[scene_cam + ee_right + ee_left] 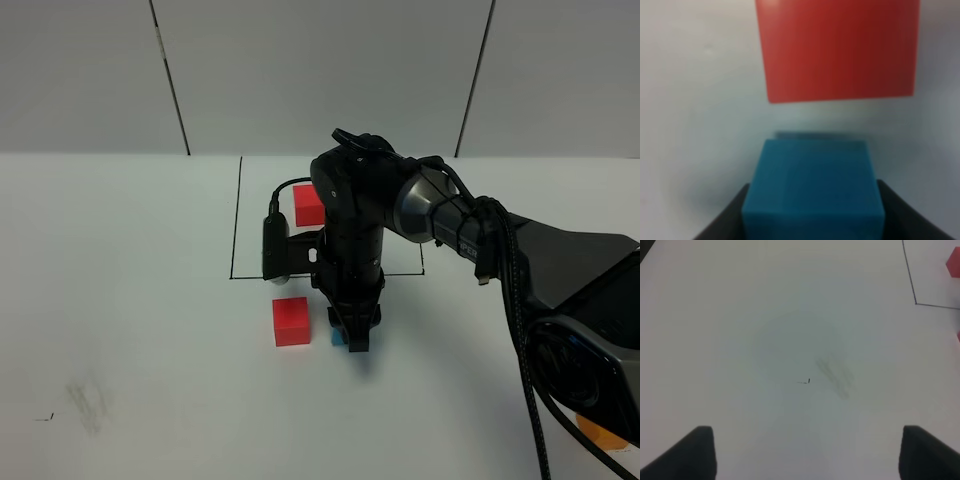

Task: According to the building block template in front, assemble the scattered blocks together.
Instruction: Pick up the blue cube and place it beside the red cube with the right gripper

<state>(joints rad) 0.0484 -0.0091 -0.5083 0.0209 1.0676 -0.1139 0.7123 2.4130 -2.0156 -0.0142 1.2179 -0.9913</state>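
Beside red cube [291, 321], blue cube [812, 190], parallel

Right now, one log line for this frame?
right gripper: shut on blue cube | blue cube: beside loose red cube, gap between | left gripper: open, empty | orange cube: not yet placed

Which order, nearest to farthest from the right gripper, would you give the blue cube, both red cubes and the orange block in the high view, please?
From the right gripper:
1. Blue cube, clamped between its fingers.
2. Loose red cube, just to its left.
3. Red cube inside the black outline, farther back.
4. Orange block, front right, partly hidden.
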